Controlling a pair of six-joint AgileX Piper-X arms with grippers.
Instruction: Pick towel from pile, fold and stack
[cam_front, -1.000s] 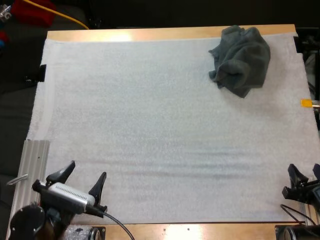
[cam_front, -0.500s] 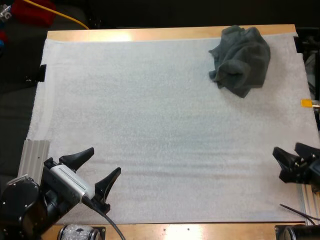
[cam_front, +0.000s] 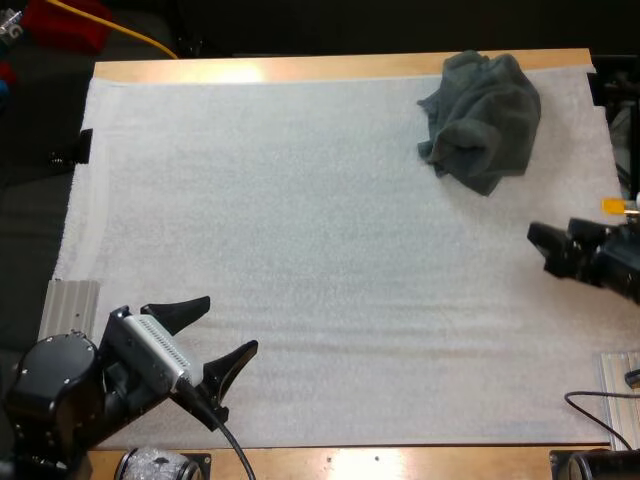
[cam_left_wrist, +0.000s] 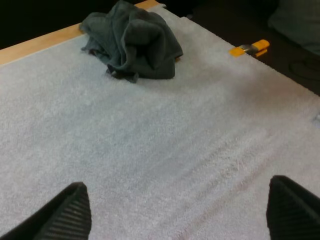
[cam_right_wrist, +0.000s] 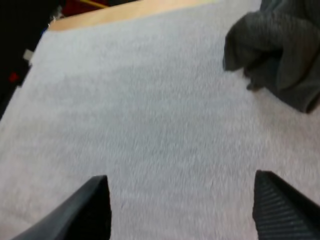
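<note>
A crumpled dark grey-green towel (cam_front: 483, 119) lies at the far right corner of the white mat (cam_front: 300, 250). My left gripper (cam_front: 215, 335) stands open over the mat's near left part, far from the towel (cam_left_wrist: 131, 41). My right gripper (cam_front: 540, 250) is at the mat's right edge, a short way in front of the towel (cam_right_wrist: 277, 47). Its fingers (cam_right_wrist: 280, 207) stand wide apart with bare mat between them.
A ribbed metal plate (cam_front: 68, 310) lies at the mat's near left edge, beside my left arm. The wooden table edge (cam_front: 300, 68) runs along the far side.
My right gripper has moved forward along the right edge, toward the towel. My left gripper has turned and shifted right onto the mat. The towel has not moved.
</note>
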